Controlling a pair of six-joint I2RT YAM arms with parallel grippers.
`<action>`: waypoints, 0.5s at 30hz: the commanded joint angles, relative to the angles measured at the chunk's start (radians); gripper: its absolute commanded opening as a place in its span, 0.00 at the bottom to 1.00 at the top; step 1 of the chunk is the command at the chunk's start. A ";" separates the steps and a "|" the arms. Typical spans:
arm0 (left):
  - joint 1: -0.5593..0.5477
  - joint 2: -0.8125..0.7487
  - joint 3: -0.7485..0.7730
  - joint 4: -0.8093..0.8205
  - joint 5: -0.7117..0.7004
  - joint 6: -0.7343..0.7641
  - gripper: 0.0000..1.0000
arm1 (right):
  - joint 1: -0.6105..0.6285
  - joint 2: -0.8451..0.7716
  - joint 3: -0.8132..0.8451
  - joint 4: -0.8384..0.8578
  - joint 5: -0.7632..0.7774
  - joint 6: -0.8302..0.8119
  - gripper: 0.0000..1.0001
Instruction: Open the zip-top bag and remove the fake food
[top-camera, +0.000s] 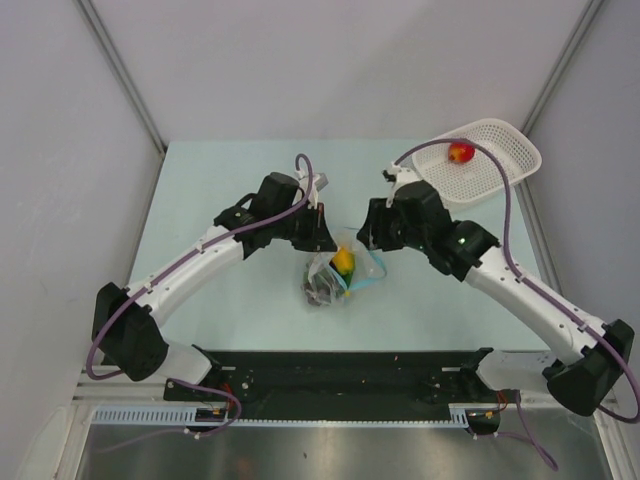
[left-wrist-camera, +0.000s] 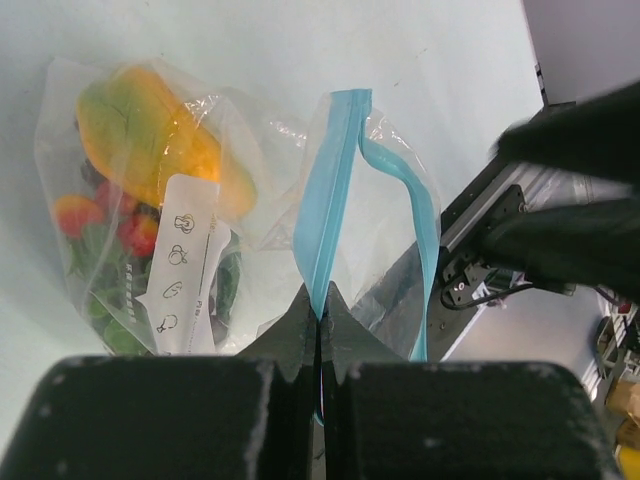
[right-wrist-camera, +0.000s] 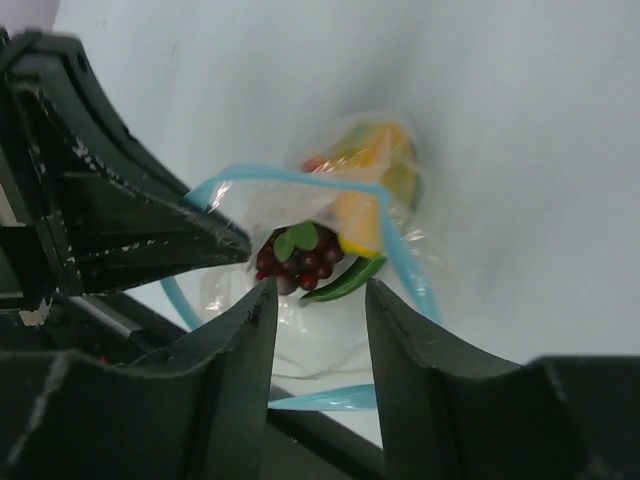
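Between the arms lies the clear crinkly zip-top bag (top-camera: 335, 272), yellow-orange mango (left-wrist-camera: 150, 130) and dark purple grape bunch (right-wrist-camera: 298, 258) inside. Left gripper (left-wrist-camera: 320, 318) pinches its light blue zip strip (left-wrist-camera: 332, 180); right gripper (right-wrist-camera: 318, 300) hangs spread over the mouth. Should that thin pinch slip, the mouth likely flops shut. Beyond, a red apple (top-camera: 460, 152) sits in the white mesh basket (top-camera: 518, 150).

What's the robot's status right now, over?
Left gripper shut on zip-top bag by its zip strip. Right gripper open at the mouth. Bag open, mango and grapes inside; apple in basket. Nothing blocking.
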 joint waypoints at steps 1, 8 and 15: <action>-0.004 -0.043 0.041 0.027 0.007 -0.025 0.00 | 0.135 0.055 -0.059 0.109 0.082 0.045 0.42; -0.005 -0.042 0.106 0.001 0.007 -0.034 0.00 | 0.172 0.127 -0.093 0.183 0.142 0.039 0.36; -0.010 -0.064 0.106 -0.017 -0.002 -0.038 0.00 | 0.161 0.199 -0.154 0.316 0.147 -0.013 0.37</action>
